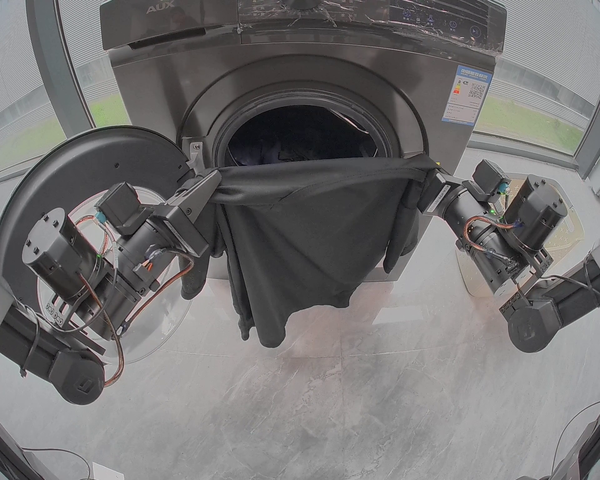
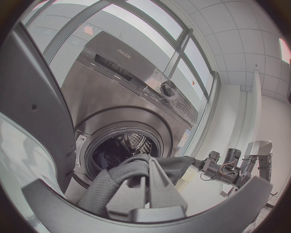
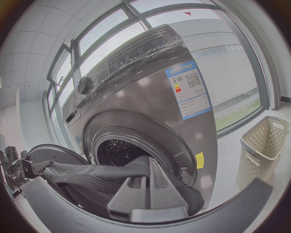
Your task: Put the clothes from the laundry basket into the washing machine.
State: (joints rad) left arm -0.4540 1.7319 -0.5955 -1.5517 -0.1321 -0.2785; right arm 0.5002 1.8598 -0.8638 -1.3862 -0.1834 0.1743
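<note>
You see a grey marbled floor (image 1: 350, 400); the washing machine (image 1: 156, 81) stands on it, with the laundry basket (image 3: 262, 148) near its right side, apart.

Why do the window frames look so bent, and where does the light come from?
Head view: a wide lens bows the window frames beside the washer; daylight through them gleams on the floor. Both wrist views: stronger bending, a dark round border, the washer tilted.

The washing machine (image 1: 156, 87) has a grey, metal-looking shell with satin sheen — crinkled clear plastic film (image 3: 130, 57) covers its panel (image 1: 431, 22). The black garment (image 1: 306, 237) is matt cloth of fine mesh. The floor (image 1: 344, 387) is glossy marbled tile, the laundry basket (image 3: 262, 148) matt beige plastic.
</note>
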